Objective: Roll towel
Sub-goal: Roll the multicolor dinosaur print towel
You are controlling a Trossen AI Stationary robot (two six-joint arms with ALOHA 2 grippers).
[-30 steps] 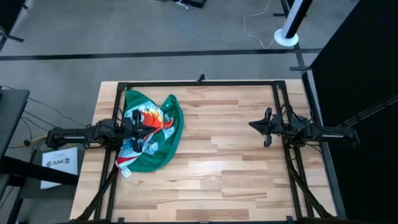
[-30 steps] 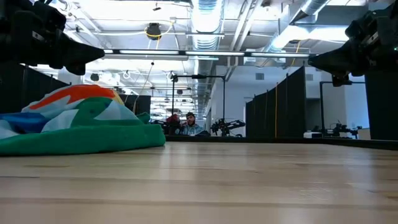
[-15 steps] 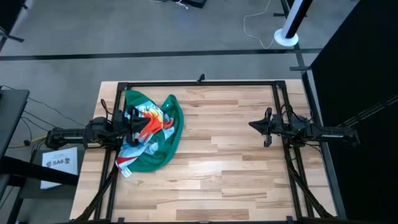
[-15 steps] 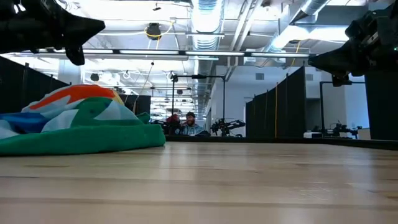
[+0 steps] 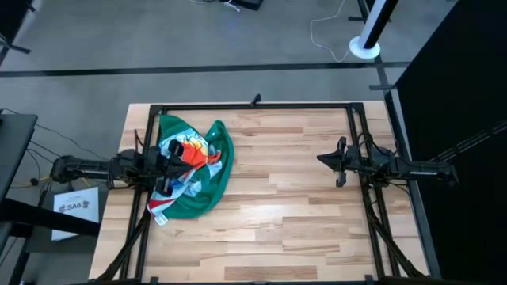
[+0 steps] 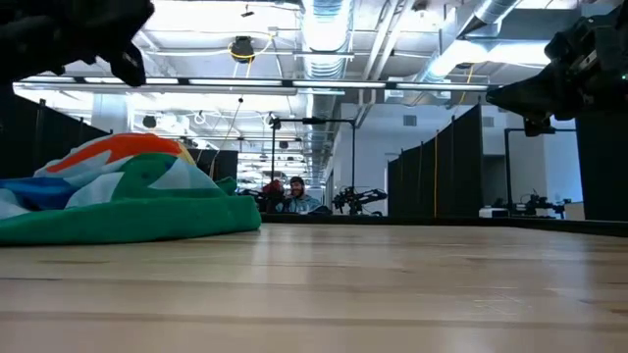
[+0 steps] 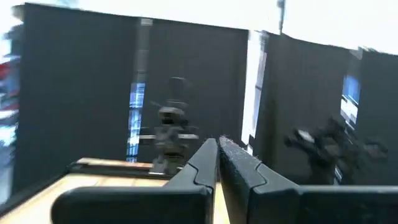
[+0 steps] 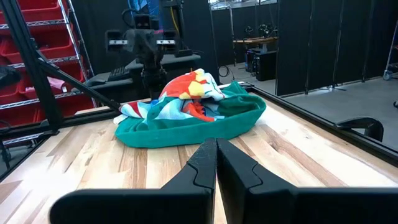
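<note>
High view, towel: the towel [image 5: 192,170] lies in a crumpled heap on the left part of the wooden table [image 5: 285,206], green side out with the colourful print bunched on top.
High view, left gripper: the left gripper [image 5: 168,158] hangs over the heap, its arm reaching in level from the table's left edge.
High view, right gripper: the right gripper [image 5: 333,161] waits over the right part of the table, well apart from the towel, arm level.
High view, advice: the towel is not yet flat, so rolling likely calls first for finding an edge or corner and spreading the cloth; pinching the middle of the heap would probably only lift a bundle.
Low view: the towel [image 6: 123,201] rests on the table at left; the right gripper [image 6: 520,96] sits high above the boards.
Left wrist view: the left gripper [image 7: 217,149] has its two fingers pressed together, holding nothing, pointing level across the room.
Right wrist view: the right gripper [image 8: 216,148] is likewise closed and empty, aimed at the towel [image 8: 193,112] across the table.
</note>
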